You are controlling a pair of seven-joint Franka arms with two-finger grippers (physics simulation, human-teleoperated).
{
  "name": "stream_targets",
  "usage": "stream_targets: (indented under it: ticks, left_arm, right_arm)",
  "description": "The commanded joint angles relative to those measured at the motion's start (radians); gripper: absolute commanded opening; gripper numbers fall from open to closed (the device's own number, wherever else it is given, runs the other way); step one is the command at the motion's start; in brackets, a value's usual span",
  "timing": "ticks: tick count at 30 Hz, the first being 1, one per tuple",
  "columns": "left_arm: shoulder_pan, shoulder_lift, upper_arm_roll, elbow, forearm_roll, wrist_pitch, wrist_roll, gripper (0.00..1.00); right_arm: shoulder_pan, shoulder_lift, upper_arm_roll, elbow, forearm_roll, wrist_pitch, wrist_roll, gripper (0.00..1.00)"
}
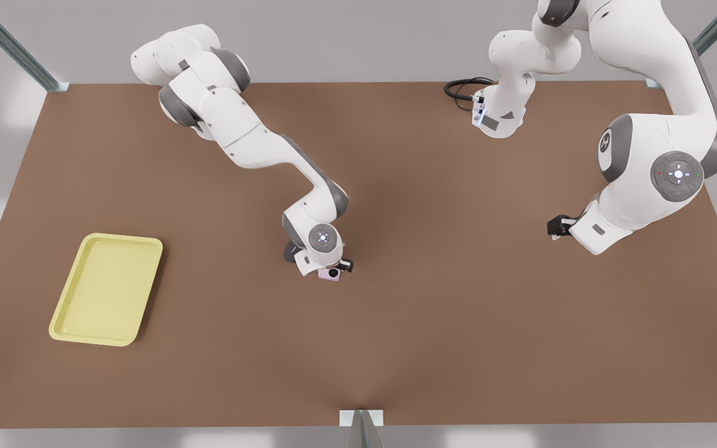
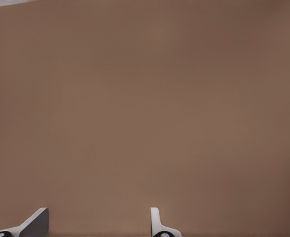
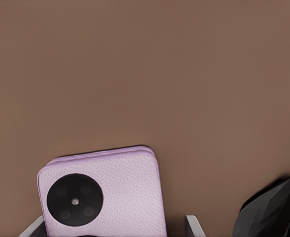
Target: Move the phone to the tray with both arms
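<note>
Straddling the phone with the open right gripper mid-table, tray waiting at nine o'clock, left gripper idling spread at three.

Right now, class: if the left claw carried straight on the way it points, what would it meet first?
Probably just the bare brown table. The left claw is open, with nothing between or ahead of its fingers, though its height above the table is unclear.

brown table | black coiled cable at far edge | dark mouse on table
</note>
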Motion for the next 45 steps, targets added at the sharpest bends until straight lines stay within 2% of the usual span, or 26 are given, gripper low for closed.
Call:
stream_targets:
  ticks: [1, 5, 8, 15, 17, 29, 35, 40, 42, 45]
  left_arm:
    - [0.001, 0.001, 0.003, 0.0, 0.001, 0.003, 0.009, 1.0]
    - [0.001, 0.0, 0.005, 0.002, 0.001, 0.003, 0.009, 1.0]
    - [0.001, 0.0, 0.011, 0.002, 0.001, 0.003, 0.009, 1.0]
    - [0.001, -0.002, 0.02, 0.003, 0.001, 0.003, 0.009, 1.0]
    - [0.001, -0.002, 0.02, 0.003, 0.001, 0.004, 0.011, 1.0]
    - [0.001, -0.006, 0.022, 0.003, 0.001, 0.003, 0.011, 1.0]
    - [0.001, -0.009, 0.028, 0.005, -0.001, 0.003, 0.013, 1.0]
    - [-0.001, -0.012, 0.028, 0.006, -0.001, 0.001, 0.011, 1.0]
    - [-0.001, -0.012, 0.029, 0.006, 0.001, 0.0, 0.011, 1.0]
    - [-0.001, -0.012, 0.028, 0.006, -0.001, 0.0, 0.011, 1.0]
  right_arm:
    - [0.001, 0.001, 0.0, 0.001, -0.001, 0.001, 0.028, 1.0]
    - [0.002, 0.001, 0.0, 0.002, 0.001, 0.001, 0.01, 0.95]
    - [0.002, 0.001, 0.0, 0.004, 0.001, 0.001, 0.008, 0.88]
    - [0.001, 0.005, 0.0, 0.005, 0.002, 0.002, -0.021, 0.87]
    - [0.001, 0.005, 0.0, 0.008, 0.002, 0.001, -0.03, 0.81]
    - [-0.014, -0.008, 0.0, 0.001, 0.013, 0.001, -0.058, 0.81]
    - [-0.048, -0.07, 0.0, -0.025, 0.021, -0.016, -0.136, 0.81]
    - [-0.201, -0.182, 0.012, -0.174, 0.027, -0.016, -0.369, 0.81]
    - [-0.277, -0.231, 0.043, -0.246, 0.027, -0.016, -0.431, 0.81]
    - [-0.373, -0.352, 0.043, -0.383, 0.035, -0.036, -0.598, 0.81]
